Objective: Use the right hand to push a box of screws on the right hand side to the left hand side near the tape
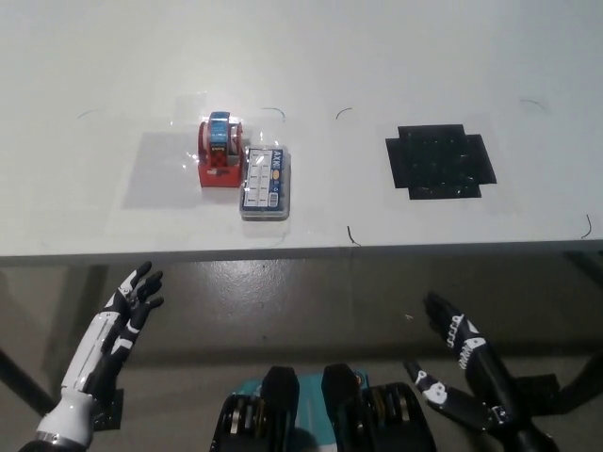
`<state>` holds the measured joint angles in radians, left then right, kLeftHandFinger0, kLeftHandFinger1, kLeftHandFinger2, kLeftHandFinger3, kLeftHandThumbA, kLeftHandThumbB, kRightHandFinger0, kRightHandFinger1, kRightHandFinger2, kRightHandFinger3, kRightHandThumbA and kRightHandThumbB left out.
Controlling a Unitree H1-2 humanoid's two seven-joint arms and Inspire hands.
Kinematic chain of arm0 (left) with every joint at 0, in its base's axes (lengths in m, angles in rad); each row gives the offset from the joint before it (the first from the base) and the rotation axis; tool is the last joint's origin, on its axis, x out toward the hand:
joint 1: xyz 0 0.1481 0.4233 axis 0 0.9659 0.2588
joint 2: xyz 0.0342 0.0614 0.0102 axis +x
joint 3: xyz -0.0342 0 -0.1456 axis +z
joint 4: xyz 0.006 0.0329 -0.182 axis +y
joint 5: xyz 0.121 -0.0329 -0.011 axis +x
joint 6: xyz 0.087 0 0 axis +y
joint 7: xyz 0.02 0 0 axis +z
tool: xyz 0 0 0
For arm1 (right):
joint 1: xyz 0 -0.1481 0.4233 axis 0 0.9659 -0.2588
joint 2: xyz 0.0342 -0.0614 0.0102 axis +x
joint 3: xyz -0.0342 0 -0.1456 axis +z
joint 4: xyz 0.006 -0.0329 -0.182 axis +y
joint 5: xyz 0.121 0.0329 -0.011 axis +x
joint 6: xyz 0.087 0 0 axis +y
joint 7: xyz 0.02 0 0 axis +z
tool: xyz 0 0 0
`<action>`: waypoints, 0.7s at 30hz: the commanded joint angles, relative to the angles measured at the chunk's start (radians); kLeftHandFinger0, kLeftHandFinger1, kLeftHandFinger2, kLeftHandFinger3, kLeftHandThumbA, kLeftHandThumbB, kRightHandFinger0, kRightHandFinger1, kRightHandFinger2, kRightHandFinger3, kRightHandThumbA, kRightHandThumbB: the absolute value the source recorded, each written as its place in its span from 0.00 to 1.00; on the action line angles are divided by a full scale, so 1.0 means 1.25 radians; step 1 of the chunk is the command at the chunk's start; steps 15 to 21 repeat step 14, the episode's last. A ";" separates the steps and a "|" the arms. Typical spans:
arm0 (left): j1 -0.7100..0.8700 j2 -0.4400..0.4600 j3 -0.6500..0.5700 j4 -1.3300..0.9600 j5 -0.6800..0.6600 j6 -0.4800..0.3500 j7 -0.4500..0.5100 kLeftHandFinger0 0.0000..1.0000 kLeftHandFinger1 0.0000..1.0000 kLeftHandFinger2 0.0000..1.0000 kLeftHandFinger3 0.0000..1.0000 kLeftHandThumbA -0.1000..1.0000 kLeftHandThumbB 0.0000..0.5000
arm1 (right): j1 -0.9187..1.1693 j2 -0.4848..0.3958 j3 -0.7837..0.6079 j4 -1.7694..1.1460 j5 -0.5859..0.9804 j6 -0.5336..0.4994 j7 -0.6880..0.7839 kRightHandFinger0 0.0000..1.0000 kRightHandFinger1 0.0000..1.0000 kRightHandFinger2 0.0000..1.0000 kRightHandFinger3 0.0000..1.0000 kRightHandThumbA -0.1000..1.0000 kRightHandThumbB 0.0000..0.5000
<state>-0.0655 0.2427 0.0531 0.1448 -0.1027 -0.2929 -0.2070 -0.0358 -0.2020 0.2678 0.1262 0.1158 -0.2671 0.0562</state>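
A clear box of screws point(264, 182) with a white and blue label lies on the white table point(311, 56), touching the right side of a red tape dispenser point(220, 152). My black right hand point(459, 363) hangs below the table's front edge at the lower right, open, fingers spread, holding nothing. My white left hand point(125, 315) rests at the lower left, also below the table edge, open with fingers apart.
A black cross-shaped patch point(440, 160) is stuck on the table at the right. Thin pen marks dot the tabletop. The table's front edge runs across the middle of the picture, with grey floor point(311, 301) below it.
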 commanded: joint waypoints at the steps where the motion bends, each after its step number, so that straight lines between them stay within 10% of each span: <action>1: -0.005 0.013 0.001 -0.017 0.000 -0.011 -0.006 1.00 1.00 1.00 1.00 0.88 0.46 | -0.026 0.016 -0.031 0.051 0.024 -0.075 0.043 1.00 1.00 1.00 1.00 0.66 0.34; 21: 0.016 0.011 0.001 -0.015 0.000 -0.003 -0.005 1.00 1.00 1.00 1.00 0.83 0.39 | -0.027 0.010 -0.078 0.074 0.018 -0.073 0.081 1.00 1.00 1.00 1.00 0.71 0.29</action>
